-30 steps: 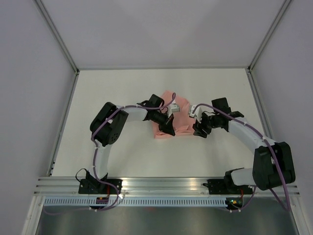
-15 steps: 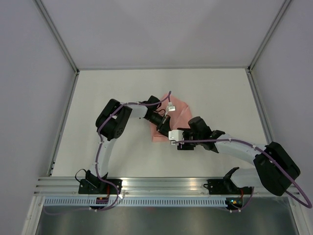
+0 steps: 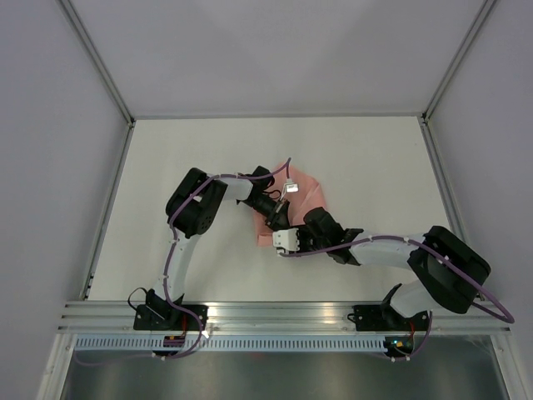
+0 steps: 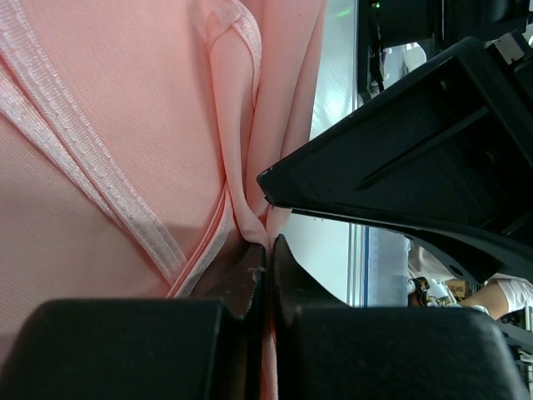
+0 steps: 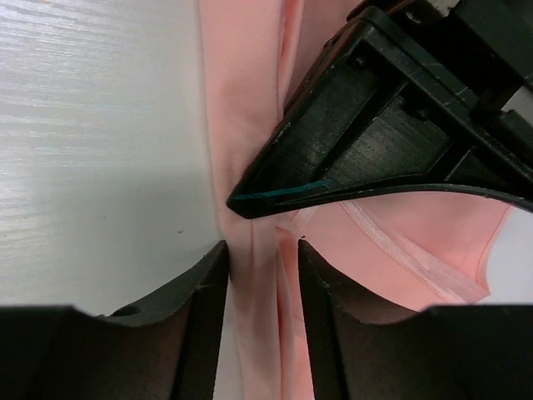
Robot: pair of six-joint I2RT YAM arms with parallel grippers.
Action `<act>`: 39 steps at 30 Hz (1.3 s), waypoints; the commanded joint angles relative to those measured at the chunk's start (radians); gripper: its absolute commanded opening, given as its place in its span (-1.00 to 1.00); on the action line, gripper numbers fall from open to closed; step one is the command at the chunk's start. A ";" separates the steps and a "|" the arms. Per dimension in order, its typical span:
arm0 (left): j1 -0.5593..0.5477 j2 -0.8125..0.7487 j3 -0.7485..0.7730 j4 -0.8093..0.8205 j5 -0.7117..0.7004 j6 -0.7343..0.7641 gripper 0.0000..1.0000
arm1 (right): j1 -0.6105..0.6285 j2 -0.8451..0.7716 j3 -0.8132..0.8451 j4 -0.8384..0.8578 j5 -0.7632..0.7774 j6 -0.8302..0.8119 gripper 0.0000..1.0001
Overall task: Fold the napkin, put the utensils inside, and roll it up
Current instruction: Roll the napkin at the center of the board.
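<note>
The salmon-pink napkin (image 3: pixel 306 187) lies bunched at mid-table, mostly under both grippers. My left gripper (image 3: pixel 279 220) is shut on a thin fold of it; in the left wrist view the cloth (image 4: pixel 125 125) is pinched between the closed tips (image 4: pixel 268 250). My right gripper (image 3: pixel 281 232) sits just in front of the left one. Its fingers stand apart on either side of a creased ridge of napkin (image 5: pixel 241 100), the tips (image 5: pixel 261 250) close to the cloth. The left gripper's black finger (image 5: pixel 375 125) hangs right above them. No utensils are in view.
The white table (image 3: pixel 191 150) is bordered by metal rails left and right and a slotted aluminium rail (image 3: pixel 266 315) at the near edge. The two arms nearly touch over the napkin.
The right arm has swung left and toward the near edge, from beside the napkin to its front edge next to the left gripper. Its jaws have narrowed. The left gripper has kept its hold.
</note>
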 commanded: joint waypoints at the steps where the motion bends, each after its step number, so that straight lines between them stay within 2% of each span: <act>1: -0.002 0.042 -0.002 -0.033 -0.084 0.080 -0.95 | 0.006 0.056 0.002 -0.028 0.051 -0.011 -0.11; 6: -0.002 0.028 0.002 -0.038 -0.094 0.085 -0.94 | 0.005 0.070 0.034 -0.117 0.015 -0.004 -0.45; 8: -0.002 0.011 0.001 -0.038 -0.102 0.082 -0.79 | 0.005 0.082 0.058 -0.192 -0.002 0.004 -0.53; 12: -0.002 -0.054 -0.031 0.017 -0.139 0.052 -0.36 | 0.002 0.113 0.104 -0.327 -0.070 0.021 -0.64; 17: -0.002 -0.185 -0.108 0.165 -0.206 -0.039 -0.14 | -0.038 0.128 0.170 -0.431 -0.167 0.030 -0.69; 18: -0.002 -0.226 -0.135 0.223 -0.247 -0.056 -0.03 | -0.049 0.134 0.182 -0.466 -0.189 0.032 -0.69; 23: 0.000 -0.337 -0.215 0.381 -0.375 -0.156 -0.01 | -0.130 0.194 0.287 -0.597 -0.323 0.006 -0.70; 24: 0.001 -0.358 -0.243 0.404 -0.459 -0.171 -0.01 | -0.141 0.219 0.301 -0.637 -0.340 0.000 -0.69; 26: 0.003 -0.421 -0.278 0.483 -0.528 -0.210 0.00 | -0.171 0.248 0.346 -0.678 -0.377 -0.023 -0.70; 32: 0.003 -0.623 -0.494 0.732 -0.851 -0.300 0.04 | -0.248 0.404 0.495 -0.871 -0.500 -0.106 -0.70; 39: -0.002 -0.869 -0.738 0.930 -1.070 -0.346 0.07 | -0.310 0.579 0.656 -1.060 -0.574 -0.154 -0.70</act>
